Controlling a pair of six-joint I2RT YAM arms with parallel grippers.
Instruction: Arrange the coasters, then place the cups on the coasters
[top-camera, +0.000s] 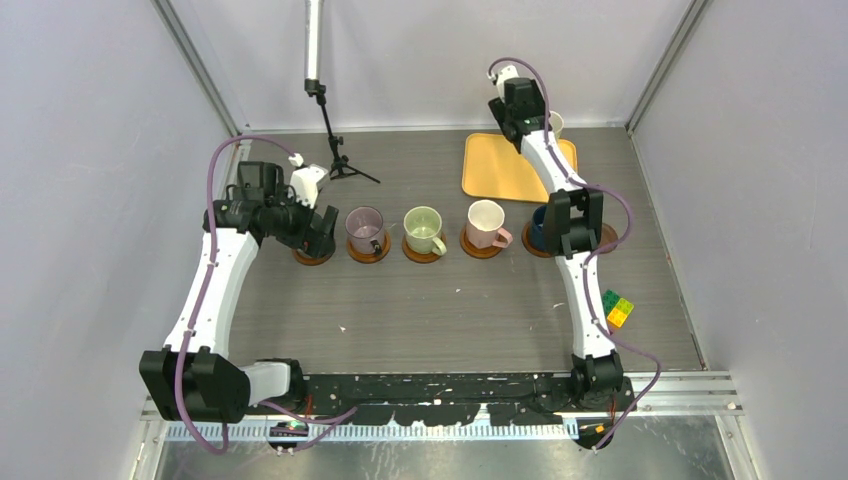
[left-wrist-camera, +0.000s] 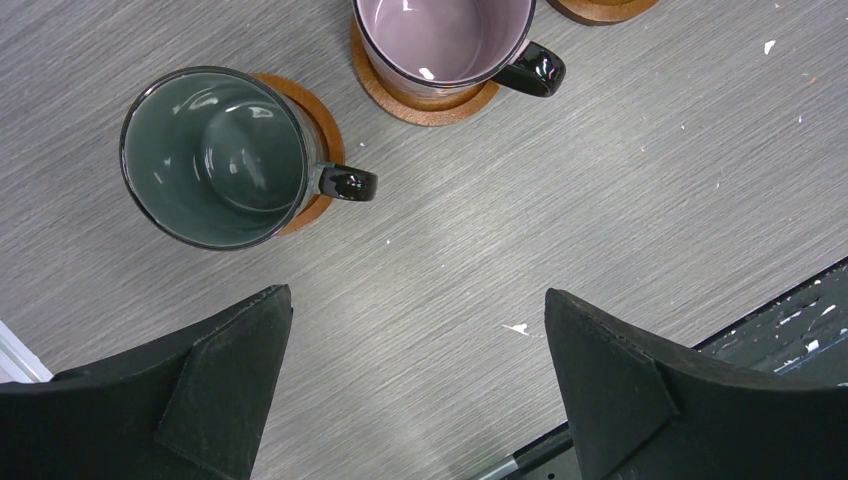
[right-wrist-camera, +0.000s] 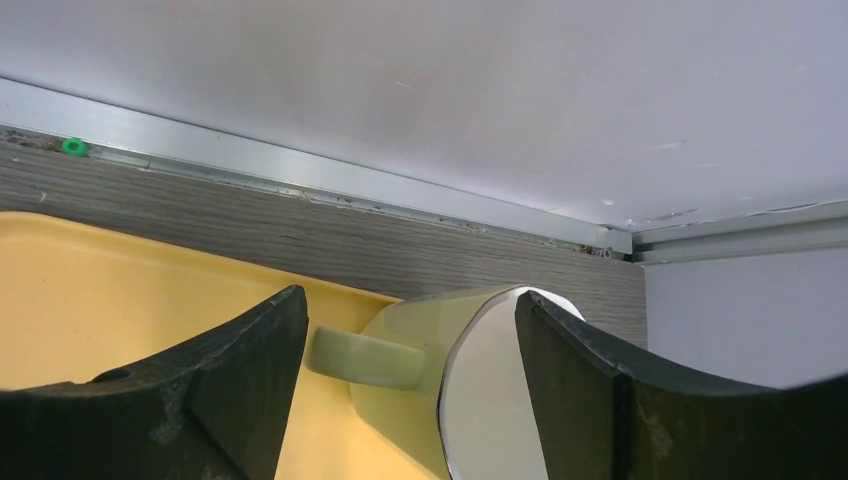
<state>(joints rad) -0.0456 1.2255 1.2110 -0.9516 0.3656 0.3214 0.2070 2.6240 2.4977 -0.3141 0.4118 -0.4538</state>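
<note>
Right gripper (right-wrist-camera: 410, 300) jaws apart, straddling pale yellow mug (right-wrist-camera: 470, 390) at far right corner of tray (right-wrist-camera: 90, 300); left finger clear of the handle, no clamp. Left gripper (left-wrist-camera: 418, 295) wide apart, empty, over table (left-wrist-camera: 600, 180) near dark green mug (left-wrist-camera: 215, 155) on its coaster (left-wrist-camera: 328, 140). Mauve mug (left-wrist-camera: 440, 35), light green mug (top-camera: 424, 230), pink mug (top-camera: 486, 222), navy mug (top-camera: 538, 228) sit on coasters in a row; right arm (top-camera: 570, 225) partly covers the navy mug.

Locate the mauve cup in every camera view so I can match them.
Top external: the mauve cup is left of centre, second in the row from the picture's left.
Left wrist: at the top edge, centre, cropped.
Right wrist: not in view.
Shared landmark: the neighbouring coaster, under the dark green cup.
</note>
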